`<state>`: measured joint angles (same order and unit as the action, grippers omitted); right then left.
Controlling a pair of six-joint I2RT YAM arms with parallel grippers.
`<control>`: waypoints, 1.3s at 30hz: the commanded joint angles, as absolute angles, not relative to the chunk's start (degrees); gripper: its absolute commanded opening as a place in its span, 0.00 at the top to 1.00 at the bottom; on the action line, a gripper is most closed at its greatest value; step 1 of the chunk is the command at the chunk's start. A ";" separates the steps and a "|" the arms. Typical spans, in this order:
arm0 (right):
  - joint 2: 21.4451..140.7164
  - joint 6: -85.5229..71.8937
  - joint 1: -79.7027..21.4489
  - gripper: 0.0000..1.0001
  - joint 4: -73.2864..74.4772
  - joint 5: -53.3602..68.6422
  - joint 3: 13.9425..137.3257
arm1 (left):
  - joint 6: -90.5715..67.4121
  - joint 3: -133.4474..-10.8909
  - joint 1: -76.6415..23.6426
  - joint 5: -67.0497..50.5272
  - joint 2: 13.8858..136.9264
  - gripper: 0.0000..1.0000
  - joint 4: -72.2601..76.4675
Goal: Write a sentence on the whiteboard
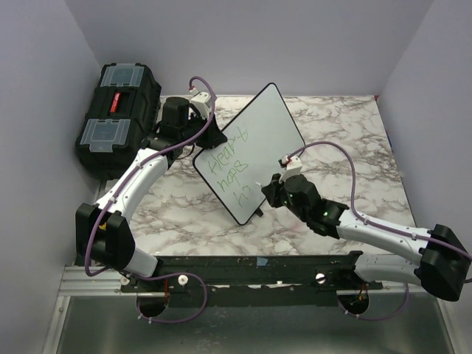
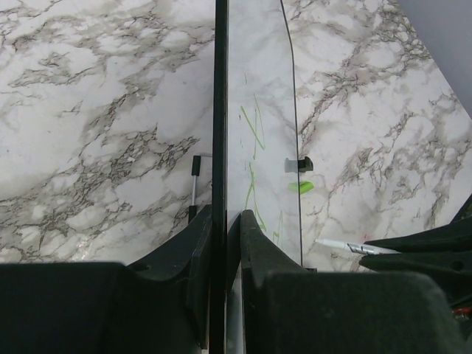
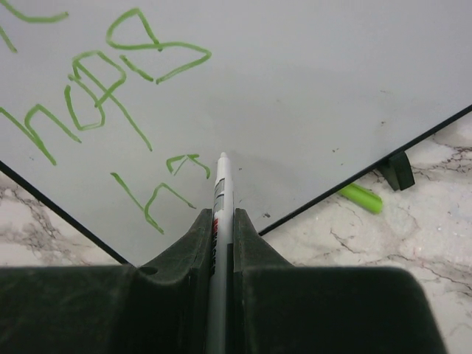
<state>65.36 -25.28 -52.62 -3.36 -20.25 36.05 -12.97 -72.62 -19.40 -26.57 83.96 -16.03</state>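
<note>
The whiteboard (image 1: 258, 140) stands tilted on the marble table, one corner toward the arms. My left gripper (image 1: 209, 137) is shut on its left edge; in the left wrist view the fingers (image 2: 254, 236) clamp the board's black edge (image 2: 220, 110). The sentence (image 1: 230, 164) runs in green letters over three lines, and its lower lines (image 3: 96, 81) fill the right wrist view. My right gripper (image 3: 223, 215) is shut on a white marker (image 3: 222, 184). The marker's tip is held off the board (image 3: 317, 81), just right of the last green strokes.
A black toolbox (image 1: 118, 114) with clear lid compartments sits at the far left, behind the left arm. A loose green marker cap (image 3: 361, 198) lies on the table beside the board's lower edge, near a small black foot (image 3: 398, 171). Walls close in on three sides.
</note>
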 commanded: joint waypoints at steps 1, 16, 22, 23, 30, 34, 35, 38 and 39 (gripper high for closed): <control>65.04 -24.79 -48.79 0.99 -10.29 -16.30 34.47 | -6.86 -71.35 -20.48 -24.48 83.80 1.00 -20.62; 68.22 -27.22 -42.35 0.99 -16.44 -3.57 32.67 | -7.00 -71.15 -20.39 -25.41 84.27 1.00 -19.78; 70.01 -27.75 -42.23 0.99 -17.22 -3.68 33.26 | -7.03 -71.23 -20.39 -26.02 84.42 1.00 -19.50; 70.20 -27.77 -42.27 0.99 -17.39 -3.68 33.32 | -7.04 -71.26 -20.39 -26.07 84.45 1.00 -19.56; 71.43 -28.08 -42.26 0.99 -17.66 -3.87 33.57 | -7.13 -71.22 -20.39 -26.24 84.56 1.00 -19.43; 72.87 -28.28 -42.27 0.99 -18.83 -3.70 32.81 | -7.21 -71.24 -20.39 -26.28 84.43 1.00 -19.38; 73.46 -28.29 -42.26 0.99 -19.02 -3.78 32.49 | -7.31 -71.28 -20.39 -26.28 84.54 1.00 -19.41; 74.00 -28.63 -42.23 0.99 -19.16 -3.64 31.32 | -7.38 -71.21 -20.39 -26.45 84.55 1.00 -19.34; 73.79 -28.85 -42.23 0.99 -19.16 -3.50 30.85 | -7.38 -71.23 -20.43 -26.41 84.48 1.00 -19.38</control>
